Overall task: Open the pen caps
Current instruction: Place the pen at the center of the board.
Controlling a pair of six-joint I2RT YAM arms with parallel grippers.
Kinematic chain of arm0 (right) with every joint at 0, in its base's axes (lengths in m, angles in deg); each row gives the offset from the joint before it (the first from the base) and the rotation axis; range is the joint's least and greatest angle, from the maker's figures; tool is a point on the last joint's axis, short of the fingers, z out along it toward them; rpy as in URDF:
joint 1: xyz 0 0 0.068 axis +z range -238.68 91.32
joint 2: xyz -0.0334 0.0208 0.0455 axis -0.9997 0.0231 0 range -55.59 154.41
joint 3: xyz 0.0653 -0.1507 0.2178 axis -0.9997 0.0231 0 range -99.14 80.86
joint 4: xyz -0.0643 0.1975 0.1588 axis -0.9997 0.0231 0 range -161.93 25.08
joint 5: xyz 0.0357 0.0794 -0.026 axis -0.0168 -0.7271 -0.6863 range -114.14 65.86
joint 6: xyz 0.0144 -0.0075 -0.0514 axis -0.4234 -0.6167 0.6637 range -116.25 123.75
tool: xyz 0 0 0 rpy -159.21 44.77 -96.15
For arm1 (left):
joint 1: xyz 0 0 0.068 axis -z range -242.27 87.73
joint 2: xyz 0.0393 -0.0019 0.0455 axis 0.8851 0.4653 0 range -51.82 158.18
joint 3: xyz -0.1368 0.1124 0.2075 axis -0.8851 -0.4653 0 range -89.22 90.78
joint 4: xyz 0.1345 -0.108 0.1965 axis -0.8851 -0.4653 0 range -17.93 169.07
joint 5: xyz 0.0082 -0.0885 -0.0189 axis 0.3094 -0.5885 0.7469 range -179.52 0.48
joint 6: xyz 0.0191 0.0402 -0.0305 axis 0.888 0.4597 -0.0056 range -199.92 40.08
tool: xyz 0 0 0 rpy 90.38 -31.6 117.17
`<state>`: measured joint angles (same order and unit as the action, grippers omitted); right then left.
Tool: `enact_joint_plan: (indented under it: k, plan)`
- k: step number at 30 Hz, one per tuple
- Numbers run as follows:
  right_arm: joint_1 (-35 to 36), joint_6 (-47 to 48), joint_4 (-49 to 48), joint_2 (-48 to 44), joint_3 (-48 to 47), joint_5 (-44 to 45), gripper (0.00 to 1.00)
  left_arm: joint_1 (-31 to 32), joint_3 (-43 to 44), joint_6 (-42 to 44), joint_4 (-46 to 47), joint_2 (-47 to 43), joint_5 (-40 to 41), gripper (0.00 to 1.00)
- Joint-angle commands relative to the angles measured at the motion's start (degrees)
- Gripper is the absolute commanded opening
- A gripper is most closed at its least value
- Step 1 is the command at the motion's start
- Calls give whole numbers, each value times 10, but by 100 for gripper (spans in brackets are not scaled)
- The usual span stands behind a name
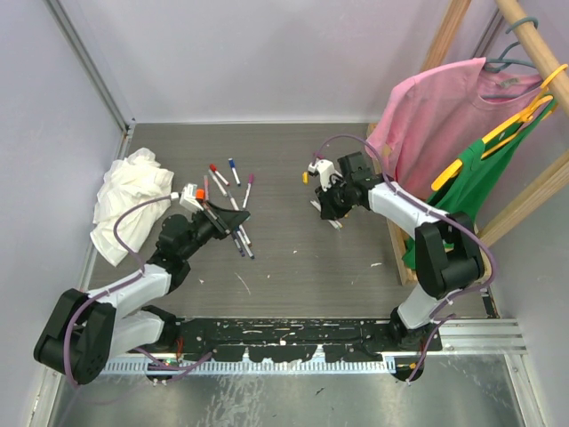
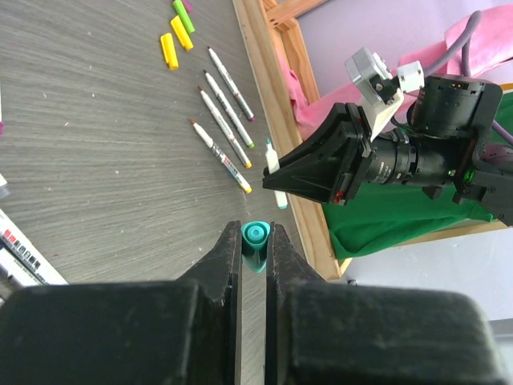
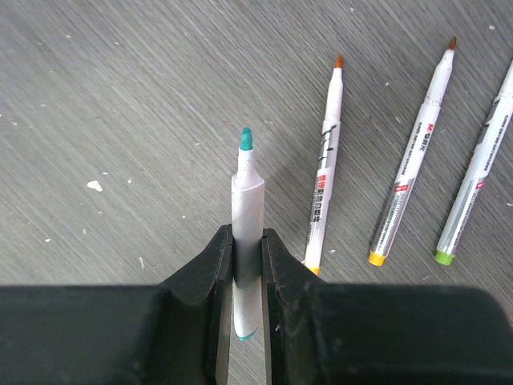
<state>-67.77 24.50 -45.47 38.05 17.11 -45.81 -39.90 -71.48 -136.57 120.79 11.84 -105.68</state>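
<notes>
The left gripper [image 2: 253,234] was clenched on a small teal plastic cap [image 2: 255,247], which sat off its pen and was pinched between the black fingers. In the top view this gripper hung over the grey wood-grain table [image 1: 284,258], just to the right of the crumpled white cloth rag [image 1: 133,200]. The right gripper [image 3: 247,234] was well apart from the rag, farther right. It was clamped round a white-barrelled marker pen [image 3: 247,188] whose teal tip stood bare and pointed away from the fingers.

Near the rag's right side, beyond the left gripper, lay pens wearing a red cap [image 1: 213,167], a blue cap [image 1: 231,163] and a purple cap [image 1: 251,178]. Much farther from the rag, beside the right gripper, several uncapped white pens [image 3: 417,152] lay side by side on the table. A loose yellow cap [image 2: 168,50] and a lime-green cap [image 2: 183,14] lay near them.
</notes>
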Motion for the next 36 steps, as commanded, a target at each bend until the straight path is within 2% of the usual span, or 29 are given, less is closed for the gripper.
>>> enact_joint_plan:
  k: [1,20,29,36]
  plan:
    - [-1,2,-28,10,-3,33,9,-2,-10,-7,23,-11,-10,0]
    - [19,-22,-28,97,-36,60,12,-2,-27,-16,29,-16,-5,0]
    - [41,-34,-40,126,-57,127,19,3,-29,-22,43,1,-5,0]
    - [44,-38,-44,143,-63,137,25,14,-24,-26,55,19,-6,0]
